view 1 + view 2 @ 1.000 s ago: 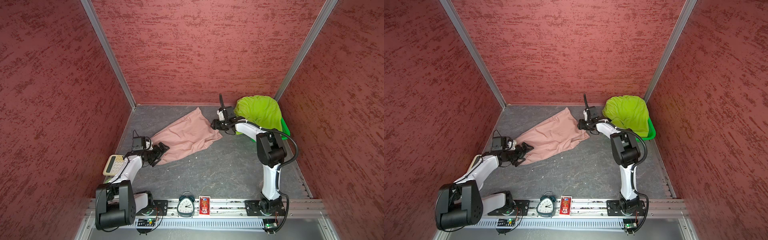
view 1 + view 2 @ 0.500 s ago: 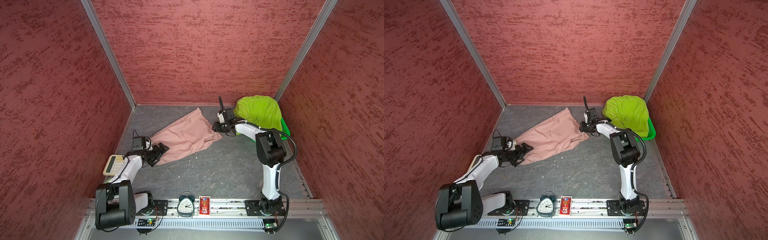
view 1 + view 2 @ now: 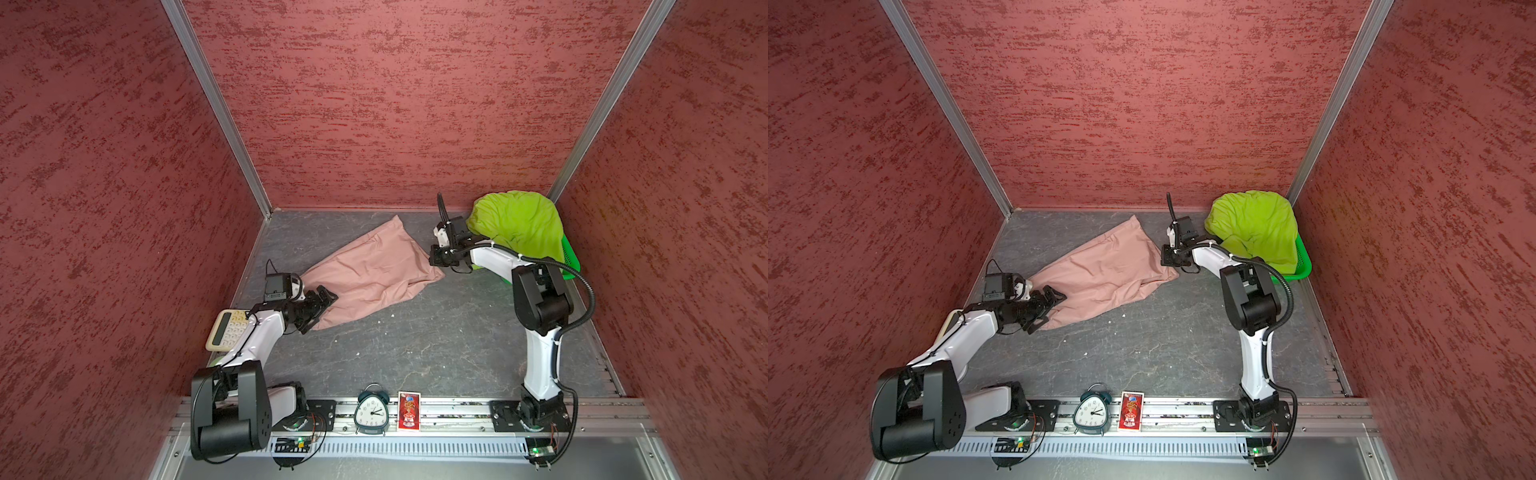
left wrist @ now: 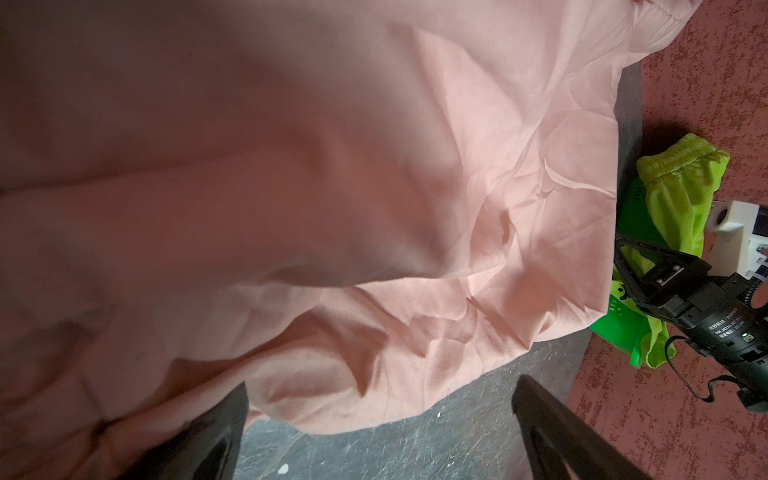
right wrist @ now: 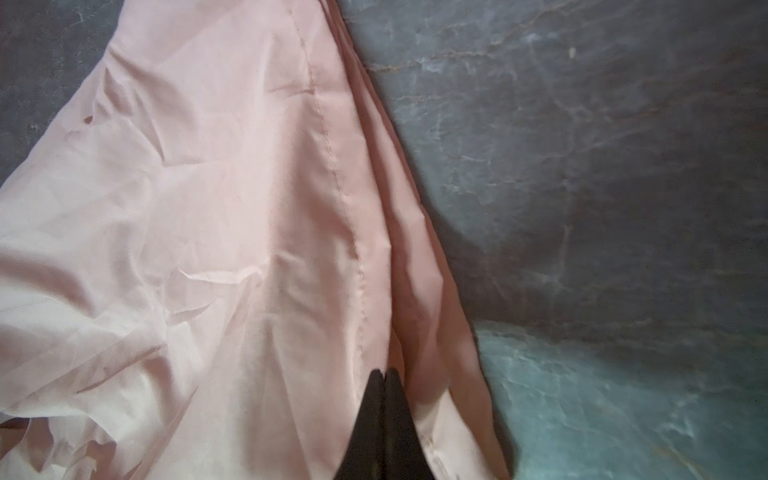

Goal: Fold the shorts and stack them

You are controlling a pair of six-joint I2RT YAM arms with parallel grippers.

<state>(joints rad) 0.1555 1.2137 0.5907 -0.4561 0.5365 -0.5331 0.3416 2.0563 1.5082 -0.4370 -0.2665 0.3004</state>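
The right gripper (image 5: 384, 375) has just been closed above the edge of the dusty pink thin fabric shorts (image 3: 374, 274), which are spread on the table; the left gripper (image 3: 323, 303) is kept wide open at the opposite end; a fold can likely be started once that end is gripped; the lime green fabric shorts (image 3: 519, 224) are heaped on the bright green plastic basket (image 3: 572, 259).

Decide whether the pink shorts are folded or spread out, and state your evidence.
Spread out: the pink shorts lie loose and wrinkled across the table, one edge beneath the shut right gripper.
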